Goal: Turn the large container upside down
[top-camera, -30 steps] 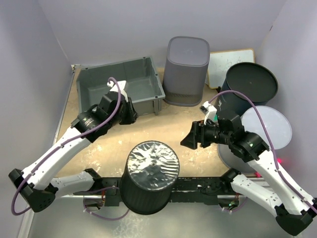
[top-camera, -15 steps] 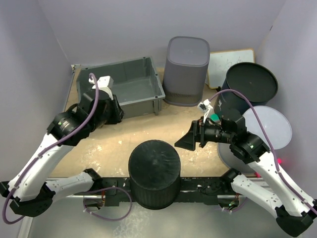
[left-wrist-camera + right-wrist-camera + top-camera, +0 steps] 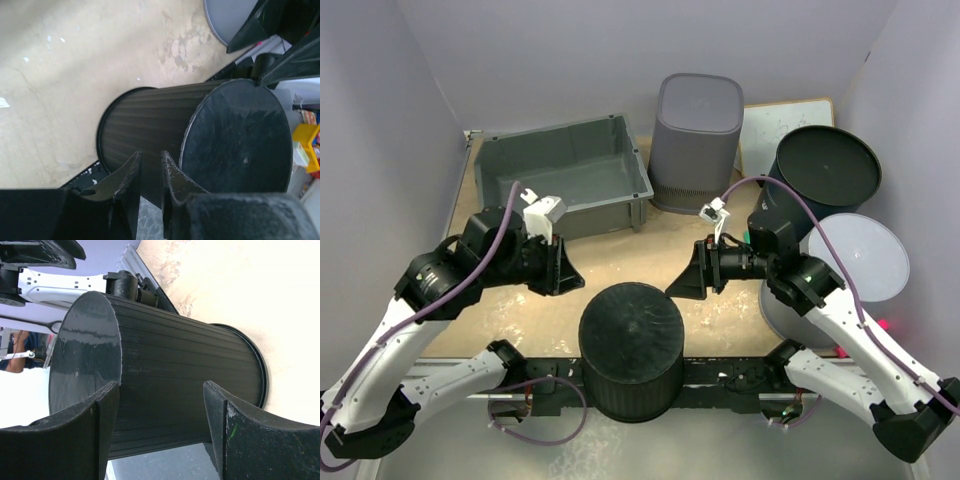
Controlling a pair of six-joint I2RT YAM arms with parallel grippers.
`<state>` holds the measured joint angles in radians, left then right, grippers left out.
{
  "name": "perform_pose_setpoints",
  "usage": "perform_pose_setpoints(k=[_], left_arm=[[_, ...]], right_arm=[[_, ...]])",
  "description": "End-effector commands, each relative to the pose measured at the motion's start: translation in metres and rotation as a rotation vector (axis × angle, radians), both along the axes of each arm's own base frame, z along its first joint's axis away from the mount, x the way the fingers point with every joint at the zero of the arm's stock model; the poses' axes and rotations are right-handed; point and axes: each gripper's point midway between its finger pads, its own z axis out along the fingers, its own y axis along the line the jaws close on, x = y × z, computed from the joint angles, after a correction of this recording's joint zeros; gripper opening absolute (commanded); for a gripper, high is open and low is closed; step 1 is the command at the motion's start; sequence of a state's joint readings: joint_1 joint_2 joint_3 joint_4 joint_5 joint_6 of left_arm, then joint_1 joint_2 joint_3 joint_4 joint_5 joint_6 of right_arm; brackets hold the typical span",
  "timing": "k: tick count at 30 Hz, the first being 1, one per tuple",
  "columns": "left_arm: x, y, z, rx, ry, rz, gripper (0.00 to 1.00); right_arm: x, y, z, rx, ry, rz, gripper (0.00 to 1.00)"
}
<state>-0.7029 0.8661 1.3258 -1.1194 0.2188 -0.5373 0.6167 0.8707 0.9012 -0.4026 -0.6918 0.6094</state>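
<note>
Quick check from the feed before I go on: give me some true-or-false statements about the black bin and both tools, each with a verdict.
1. The black ribbed cylindrical bin stands with its closed base facing up. True.
2. The right tool is clamped on the bin's wall. False: its jaws stand wide open, though the top view shows it right at the bin's edge.
3. The left tool holds nothing. True: the narrow gap between its fingers is empty.
4. The bin sits inside the grey rectangular tray. False: it stands on the tan tabletop at the near edge, between the arms' bases.
</note>
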Motion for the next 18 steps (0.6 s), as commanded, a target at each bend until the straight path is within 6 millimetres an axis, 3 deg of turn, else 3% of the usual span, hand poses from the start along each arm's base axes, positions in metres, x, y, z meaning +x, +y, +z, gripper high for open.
perform_pose_setpoints(k=[1,6,11,15,18], left_arm=[[-0.018,-0.020,0.011,-0.105,0.010,-0.143,0.17],[-0.039,-0.024,0.016,-0.184,0.044,-0.216,0.24],[-0.049,-0.016,-0.001,-0.137,0.108,-0.214,0.34],[-0.049,-0.019,-0.009,-0.148,0.135,-0.210,0.37],[-0.048,-0.021,-0.027,-0.117,0.187,-0.206,0.36]], right_arm=[[0.003,-0.007,-0.010,-0.079,-0.039,-0.003,0.69],[-0.002,-0.007,-0.002,-0.052,-0.067,0.026,0.71],[-0.011,-0.002,0.017,0.029,-0.115,0.095,0.79],[-0.014,0.002,0.007,0.011,-0.085,0.132,0.78],[-0.011,0.000,-0.003,-0.031,-0.075,0.120,0.77]])
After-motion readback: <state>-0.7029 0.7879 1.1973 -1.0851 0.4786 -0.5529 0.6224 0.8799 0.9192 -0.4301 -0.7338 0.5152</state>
